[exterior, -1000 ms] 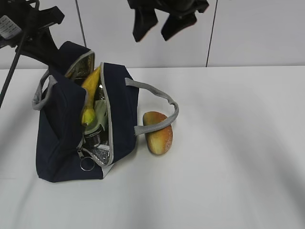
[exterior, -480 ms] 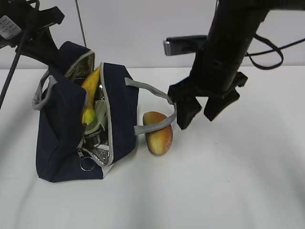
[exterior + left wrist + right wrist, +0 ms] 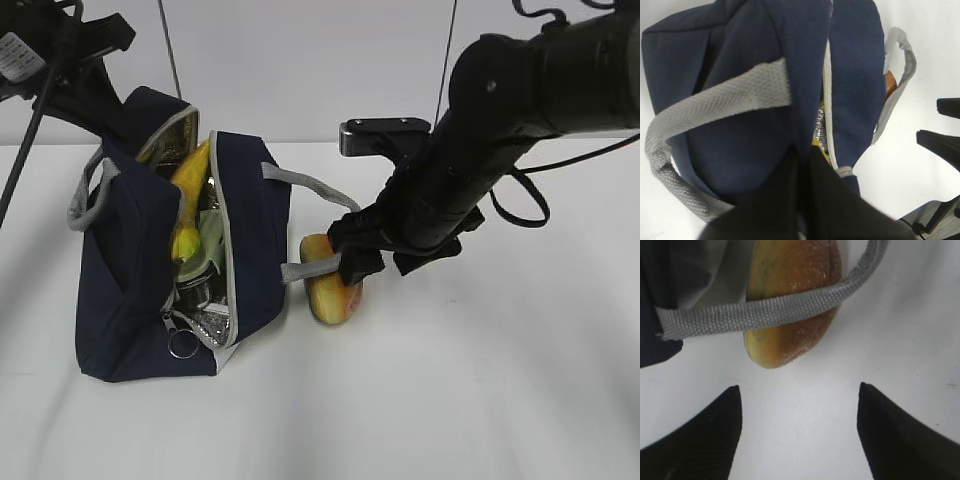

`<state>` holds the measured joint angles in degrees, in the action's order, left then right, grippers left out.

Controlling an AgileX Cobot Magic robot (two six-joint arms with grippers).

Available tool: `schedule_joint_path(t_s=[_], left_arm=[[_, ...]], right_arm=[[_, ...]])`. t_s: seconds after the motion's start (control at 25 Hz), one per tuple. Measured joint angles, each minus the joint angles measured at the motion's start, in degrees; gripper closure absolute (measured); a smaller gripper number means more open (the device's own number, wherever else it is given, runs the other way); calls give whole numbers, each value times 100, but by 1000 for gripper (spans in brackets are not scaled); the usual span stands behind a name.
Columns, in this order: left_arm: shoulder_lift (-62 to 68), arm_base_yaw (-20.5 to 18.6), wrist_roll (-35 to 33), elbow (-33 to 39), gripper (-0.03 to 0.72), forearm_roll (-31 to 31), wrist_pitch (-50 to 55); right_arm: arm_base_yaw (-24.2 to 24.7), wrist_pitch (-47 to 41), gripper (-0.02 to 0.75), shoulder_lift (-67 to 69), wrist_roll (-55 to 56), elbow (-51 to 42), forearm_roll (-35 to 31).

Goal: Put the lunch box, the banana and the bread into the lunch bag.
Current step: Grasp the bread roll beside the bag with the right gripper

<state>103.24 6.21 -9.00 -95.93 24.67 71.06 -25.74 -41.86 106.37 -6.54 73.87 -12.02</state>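
The navy lunch bag (image 3: pixel 130 270) lies unzipped on the white table. Inside it the yellow banana (image 3: pixel 190 200) rests above the green-lidded lunch box (image 3: pixel 206 243). My left gripper (image 3: pixel 112 128) is shut on the bag's far rim; in the left wrist view its dark fingers (image 3: pixel 805 160) pinch the navy fabric (image 3: pixel 740 125). The golden-brown bread (image 3: pixel 335 295) lies on the table right of the bag, under a grey strap (image 3: pixel 330 195). My right gripper (image 3: pixel 392 265) hangs open at the bread's right end. In the right wrist view the bread (image 3: pixel 790 270) sits ahead of the gripper (image 3: pixel 799 390), crossed by the strap (image 3: pixel 765 310).
A ring zipper pull (image 3: pixel 181 345) hangs at the bag's near end. A second grey strap (image 3: pixel 85 195) loops off the bag's left side. White table (image 3: pixel 480 380) spreads to the right and front, with a wall behind.
The right arm has come down from the top of the view to the bread, jaws open throughout. The left gripper and the bag have not moved.
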Motion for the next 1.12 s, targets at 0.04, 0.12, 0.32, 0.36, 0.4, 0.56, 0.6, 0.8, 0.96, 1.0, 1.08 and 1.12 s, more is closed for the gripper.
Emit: schedule_joint_path(t_s=[0.04,0.12,0.32,0.36,0.4,0.56,0.6,0.8,0.96,1.0,1.08,1.12], left_arm=[[0,0,0,0,687,0,0],[0,0,0,0,687,0,0],[0,0,0,0,687,-8,0],[0,0,0,0,687,-14,0],[0,0,0,0,687,-20,0],[0,0,0,0,687,-31,0],[0,0,0,0,687,-31,0],[0,0,0,0,687,-59,0],[0,0,0,0,687,-61,0],[0,0,0,0,687,-71,0],[0,0,0,0,687,-73,0],[0,0,0,0,687,-79,0]], right_arm=[[0,89,204,68,0,-8,-63],[0,191,174,200,-29,-2,-246],[0,206,80,494,-448,-12,-871],[0,253,76,521,-490,-12,-928],[0,330,73,545,-515,-12,-970],[0,652,71,662,-550,-12,-1044],[0,679,71,733,-550,-12,-1053],[0,847,71,1093,-563,70,-1067],[0,921,72,1262,-575,366,-1088],[0,921,72,1304,-575,446,-1087],[0,921,72,1373,-575,546,-1087],[0,921,72,1410,-575,591,-1087]])
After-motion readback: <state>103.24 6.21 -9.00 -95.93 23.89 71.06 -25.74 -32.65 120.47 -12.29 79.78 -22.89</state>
